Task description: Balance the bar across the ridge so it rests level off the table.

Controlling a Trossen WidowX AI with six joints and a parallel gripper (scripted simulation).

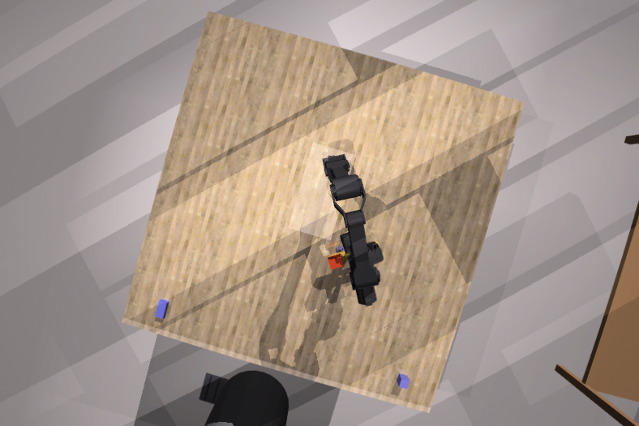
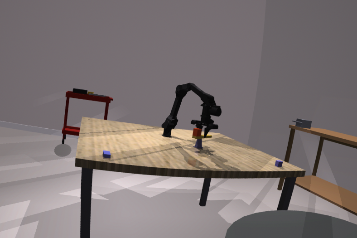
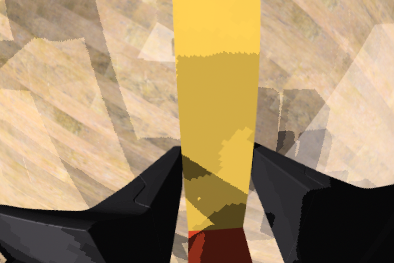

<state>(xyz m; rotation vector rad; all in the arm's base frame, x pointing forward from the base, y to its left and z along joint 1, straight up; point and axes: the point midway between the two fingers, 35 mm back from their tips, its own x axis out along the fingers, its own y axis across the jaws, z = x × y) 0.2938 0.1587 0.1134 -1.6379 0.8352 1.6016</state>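
A yellow bar (image 3: 215, 67) (image 2: 207, 136) with a red block (image 3: 217, 245) (image 2: 197, 132) (image 1: 336, 261) on one end lies across the small blue ridge (image 2: 198, 143) (image 1: 339, 249). In the exterior view it looks about level and off the table (image 2: 138, 148). My gripper (image 3: 214, 152) (image 2: 205, 130) points down over the bar, with one black finger on each side of it. The fingers are closed on the bar, touching both its edges. In the overhead view the arm hides most of the bar and the fingers.
The arm's base (image 1: 336, 165) (image 2: 167, 131) stands mid-table. Two small blue blocks (image 1: 162, 308) (image 1: 403, 380) (image 2: 106, 153) (image 2: 278, 162) lie near the front corners. A red cart (image 2: 86, 96) and a wooden shelf (image 2: 323, 134) stand off the table.
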